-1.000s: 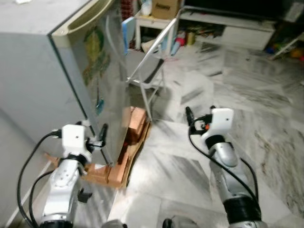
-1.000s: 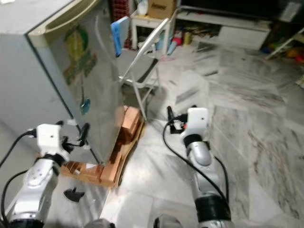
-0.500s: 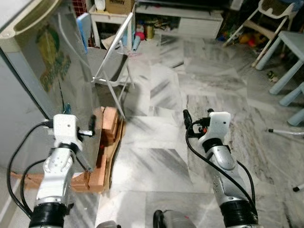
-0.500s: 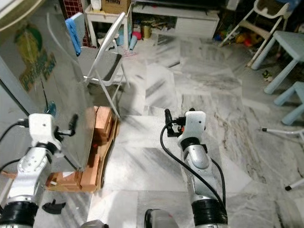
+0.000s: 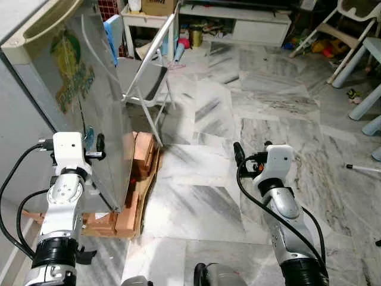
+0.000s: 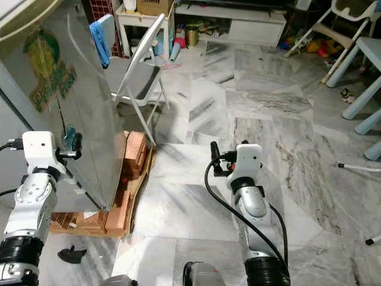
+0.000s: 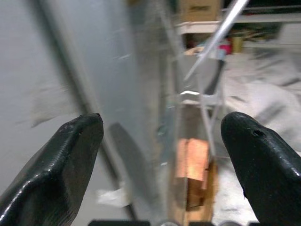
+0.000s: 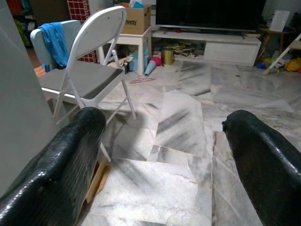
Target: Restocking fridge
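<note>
Two jointed silver metal arms end in boxy white wrist housings, the left housing [image 5: 68, 148] and the right housing [image 5: 280, 162], each trailing looped black cables. The right housing carries a small orange-red mark. Glossy, rounded black fingers [image 8: 66, 169] taper toward blunt tips.

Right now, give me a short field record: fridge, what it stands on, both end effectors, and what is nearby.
fridge: grey fridge at the robot's left, door shut
base: wooden blocks under it
left end effector: open, raised beside the door's edge, holding nothing
right end effector: open, over the marble floor, holding nothing
nearby: folding chair beyond the fridge
</note>
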`<state>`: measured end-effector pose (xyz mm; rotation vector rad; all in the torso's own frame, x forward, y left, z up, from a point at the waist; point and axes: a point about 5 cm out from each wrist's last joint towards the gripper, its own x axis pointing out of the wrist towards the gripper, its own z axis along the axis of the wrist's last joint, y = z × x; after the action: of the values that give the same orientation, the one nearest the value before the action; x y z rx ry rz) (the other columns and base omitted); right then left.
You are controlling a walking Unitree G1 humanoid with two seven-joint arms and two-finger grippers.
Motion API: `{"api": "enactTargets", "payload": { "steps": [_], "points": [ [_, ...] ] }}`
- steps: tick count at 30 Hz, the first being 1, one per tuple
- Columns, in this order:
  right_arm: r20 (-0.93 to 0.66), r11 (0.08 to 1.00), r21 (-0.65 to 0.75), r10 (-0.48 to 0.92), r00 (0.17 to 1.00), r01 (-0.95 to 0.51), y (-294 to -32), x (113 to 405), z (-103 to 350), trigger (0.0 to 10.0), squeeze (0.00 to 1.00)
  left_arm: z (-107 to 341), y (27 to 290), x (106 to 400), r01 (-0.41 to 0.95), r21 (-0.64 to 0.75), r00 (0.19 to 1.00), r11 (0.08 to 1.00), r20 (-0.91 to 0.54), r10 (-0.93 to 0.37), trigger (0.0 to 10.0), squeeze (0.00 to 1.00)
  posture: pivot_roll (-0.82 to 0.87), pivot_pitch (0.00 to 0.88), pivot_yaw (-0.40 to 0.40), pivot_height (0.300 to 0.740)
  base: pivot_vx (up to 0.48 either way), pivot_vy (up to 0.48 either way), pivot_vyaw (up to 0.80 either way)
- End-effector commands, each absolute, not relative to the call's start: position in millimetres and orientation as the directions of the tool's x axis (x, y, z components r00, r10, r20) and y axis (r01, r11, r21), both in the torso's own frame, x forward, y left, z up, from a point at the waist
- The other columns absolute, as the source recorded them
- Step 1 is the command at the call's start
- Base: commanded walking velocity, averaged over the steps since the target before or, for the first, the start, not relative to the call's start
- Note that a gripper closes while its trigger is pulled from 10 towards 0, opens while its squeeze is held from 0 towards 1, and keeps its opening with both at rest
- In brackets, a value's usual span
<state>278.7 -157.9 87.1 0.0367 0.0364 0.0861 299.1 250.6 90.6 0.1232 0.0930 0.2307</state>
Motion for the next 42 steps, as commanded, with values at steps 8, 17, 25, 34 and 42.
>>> {"api": "enactTargets", "payload": {
  "steps": [8, 17, 25, 34, 42],
  "points": [
    [-0.05, 0.996, 0.032, 0.082, 0.995, -0.08, -161.3, 276.7, 88.1, 10.0, 0.0, 105.0, 260.4, 326.2, -0.225, 0.107, 0.969, 0.968, -0.077, 0.234, 10.0, 0.0, -0.06, 0.057, -0.043, 0.74, 0.0, 0.0, 0.0],
    [-0.143, 0.997, -0.001, 0.075, 0.987, -0.076, -171.5, 256.6, 71.8, 10.0, 0.0, 127.6, 238.4, 362.9, -0.15, 0.114, 0.986, 0.982, -0.061, 0.158, 10.0, 0.0, -0.07, 0.053, -0.051, 0.74, 0.0, 0.0, 0.0],
    [-0.265, 0.996, -0.042, 0.066, 0.962, -0.08, -198.7, 213.3, 51.5, 10.0, 0.0, 138.8, 155.3, 378.9, 0.21, 0.135, 0.978, 0.968, -0.017, -0.21, 10.0, 0.0, -0.07, 0.055, -0.054, 0.74, 0.0, 0.0, 0.0],
    [-0.319, 0.997, -0.035, 0.058, 0.946, -0.073, -206.6, 202.4, 41.8, 10.0, 0.0, 161.1, 27.3, 354.0, 0.608, 0.06, 0.781, 0.791, 0.13, -0.61, 10.0, 0.0, -0.08, 0.05, -0.05, 0.74, 0.0, 0.0, 0.0],
    [-0.292, 0.994, -0.035, 0.092, 0.952, -0.107, -197.6, 204.2, 44.6, 10.0, 0.0, 168.3, 87.6, 375.1, 0.439, 0.088, 0.883, 0.894, 0.141, -0.447, 10.0, 0.0, -0.06, 0.046, -0.037, 0.74, 0.0, 0.0, 0.0]
  ]
}}
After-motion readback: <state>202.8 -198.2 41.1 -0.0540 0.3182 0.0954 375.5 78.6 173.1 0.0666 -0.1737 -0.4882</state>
